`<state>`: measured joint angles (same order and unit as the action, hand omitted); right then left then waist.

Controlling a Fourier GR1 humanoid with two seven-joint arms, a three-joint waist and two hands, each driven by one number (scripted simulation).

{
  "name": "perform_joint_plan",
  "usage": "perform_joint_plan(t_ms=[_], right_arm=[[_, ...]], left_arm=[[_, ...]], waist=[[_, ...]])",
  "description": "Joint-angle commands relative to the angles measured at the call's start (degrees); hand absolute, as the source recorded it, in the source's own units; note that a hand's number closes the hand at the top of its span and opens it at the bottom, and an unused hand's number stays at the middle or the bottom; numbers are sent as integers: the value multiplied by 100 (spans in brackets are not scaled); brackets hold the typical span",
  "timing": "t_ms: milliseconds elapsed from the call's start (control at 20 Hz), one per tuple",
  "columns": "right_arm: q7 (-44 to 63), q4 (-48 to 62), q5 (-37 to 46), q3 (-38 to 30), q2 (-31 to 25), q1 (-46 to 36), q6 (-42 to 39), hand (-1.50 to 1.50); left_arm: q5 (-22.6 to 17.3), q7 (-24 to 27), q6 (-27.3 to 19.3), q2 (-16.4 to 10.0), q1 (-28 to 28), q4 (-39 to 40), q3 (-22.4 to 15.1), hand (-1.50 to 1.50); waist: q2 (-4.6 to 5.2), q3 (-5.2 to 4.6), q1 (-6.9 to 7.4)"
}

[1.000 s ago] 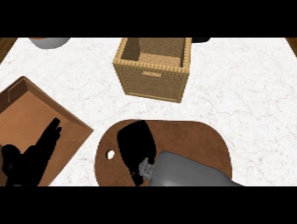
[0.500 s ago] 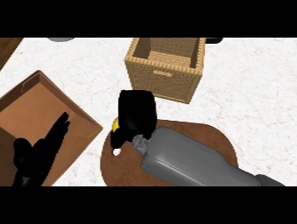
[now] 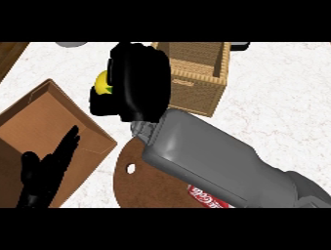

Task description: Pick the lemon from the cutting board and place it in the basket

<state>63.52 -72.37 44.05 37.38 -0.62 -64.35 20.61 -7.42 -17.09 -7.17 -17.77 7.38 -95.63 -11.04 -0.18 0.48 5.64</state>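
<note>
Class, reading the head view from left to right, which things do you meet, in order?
left hand → lemon → wicker basket. The right hand, curled round the lemon, overlaps it and is left out.

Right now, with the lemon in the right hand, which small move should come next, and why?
Probably carry it a little further to the right. The right hand is curled round the lemon and is off the cutting board, but the lemon is left of the basket, not over its opening, so letting go now would likely miss.
</note>
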Motion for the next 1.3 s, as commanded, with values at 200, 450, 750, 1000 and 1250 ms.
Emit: perform_joint_plan(t_ms=[200, 450, 750, 1000, 1250], right_arm=[[1724, 549, 594, -703, 59, -1320, 665, 150], [1946, 1198, 742, -1231, 59, -2018, 468, 150], [1844, 1932, 693, -1660, 59, -2307, 591, 150], [1640, 2684, 738, -1763, 60, -2530, 743, 150], [1037, 3074, 569, -2026, 60, -2381, 966, 150]], left_arm=[[-69, -221, 30, -9, 211, 615, -16, 0], [-105, -330, -51, 39, 207, 537, -64, 0], [-171, -305, 1, -115, 200, 562, 67, 0], [-230, -237, -2, -93, 249, 510, 51, 0], [-314, -202, -40, -123, 247, 671, 219, 0]], waist=[[14, -98, -106], [35, -89, -205], [77, -79, -294], [98, -80, -249], [88, -68, -387]])
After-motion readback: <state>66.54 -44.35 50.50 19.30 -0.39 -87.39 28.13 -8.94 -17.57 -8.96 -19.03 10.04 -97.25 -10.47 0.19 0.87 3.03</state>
